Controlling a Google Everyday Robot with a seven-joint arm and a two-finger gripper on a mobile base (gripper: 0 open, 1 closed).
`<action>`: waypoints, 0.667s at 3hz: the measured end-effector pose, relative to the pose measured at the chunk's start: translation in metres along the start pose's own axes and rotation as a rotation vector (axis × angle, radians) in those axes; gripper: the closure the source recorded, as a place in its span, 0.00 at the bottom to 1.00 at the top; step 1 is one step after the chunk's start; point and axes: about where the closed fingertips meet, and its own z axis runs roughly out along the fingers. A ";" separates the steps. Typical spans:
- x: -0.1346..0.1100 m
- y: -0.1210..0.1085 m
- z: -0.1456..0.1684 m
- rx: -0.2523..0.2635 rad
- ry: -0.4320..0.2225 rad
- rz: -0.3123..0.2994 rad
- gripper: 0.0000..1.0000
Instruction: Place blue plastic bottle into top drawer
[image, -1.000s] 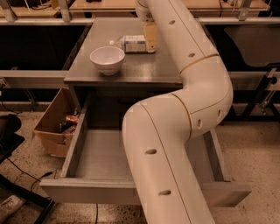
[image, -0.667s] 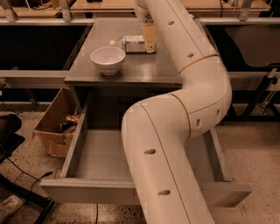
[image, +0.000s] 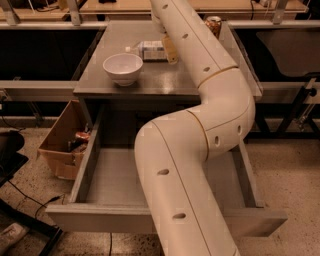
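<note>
The blue plastic bottle (image: 150, 50) lies on its side at the back of the grey table (image: 165, 85), white cap pointing left. My gripper (image: 170, 49) is still above the table, over by the bottle's right end, at the tip of the big white arm that reaches over the table; most of it is hidden by the arm. The top drawer (image: 85, 167) is pulled wide open below the table front. Its visible floor is bare, and the arm covers its middle.
A white bowl (image: 123, 68) stands on the table, left of and in front of the bottle. An orange-brown can (image: 214, 23) stands at the back right. A cardboard box (image: 60, 142) with scraps sits on the floor left of the drawer.
The upper arm has shifted slightly left, uncovering the can at the back right. The gripper sits a little lower by the bottle. Bottle, bowl and drawer have not moved.
</note>
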 end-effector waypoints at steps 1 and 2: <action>0.012 0.008 0.013 -0.035 0.078 0.005 0.00; 0.027 0.011 0.017 -0.046 0.153 0.012 0.00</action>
